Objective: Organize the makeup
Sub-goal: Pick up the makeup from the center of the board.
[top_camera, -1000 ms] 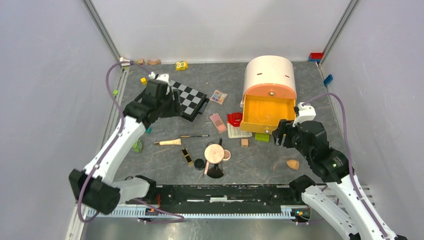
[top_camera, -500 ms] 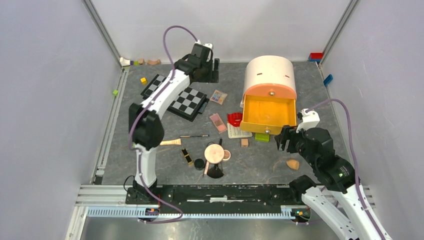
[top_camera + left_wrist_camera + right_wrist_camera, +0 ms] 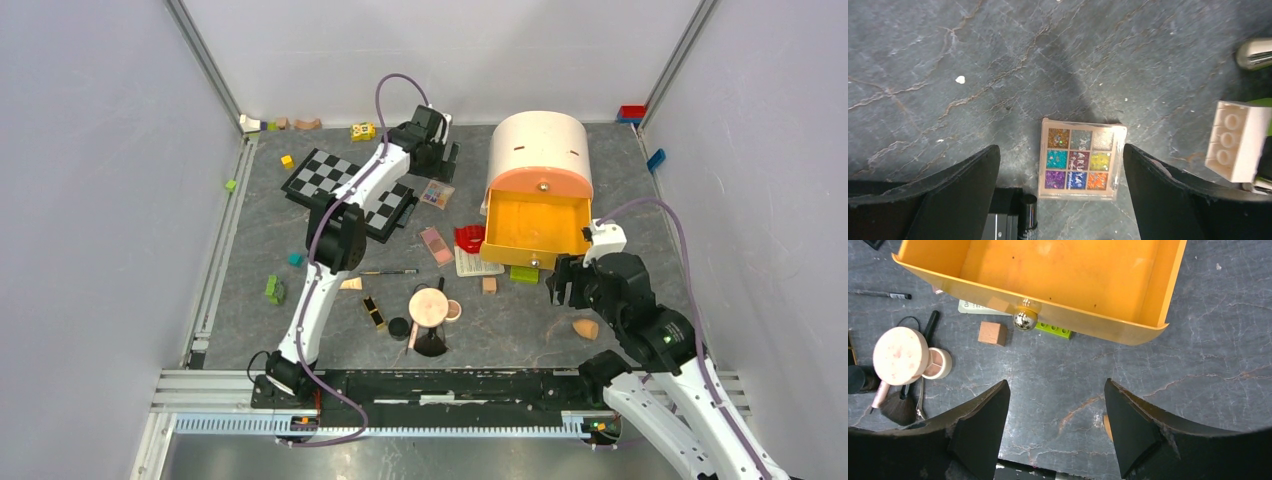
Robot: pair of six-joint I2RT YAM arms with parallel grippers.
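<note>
"Left wrist view: what lies under the left gripper (image 3: 1059,149)?"

"The multicolour palette (image 3: 1081,159), flat on the grey slate table (image 3: 948,60). The black fingers (image 3: 963,185) stand spread wide on either side of it, apart from its edges, grasping nothing. A white block (image 3: 1237,140) sits at the right edge of the frame."

"And the right gripper (image 3: 1057,385)?"

"Released as well. Its fingers gape above the table just in front of the yellow drawer (image 3: 1048,315), which stands out from a round-topped cabinet (image 3: 540,140). A wooden block (image 3: 992,333) and a green block (image 3: 1054,330) lie by the drawer's knob."

"Where is the rest of the makeup?"

"Scattered mid-table, seen from above: the round peach compact (image 3: 428,306) with a black-handled brush (image 3: 898,407) just beside it, the black-gold tube (image 3: 374,313) to its left, the pink palette (image 3: 435,244) near the red curved piece (image 3: 469,238). The orange sponge (image 3: 586,328) lies just beside the right gripper."
</note>
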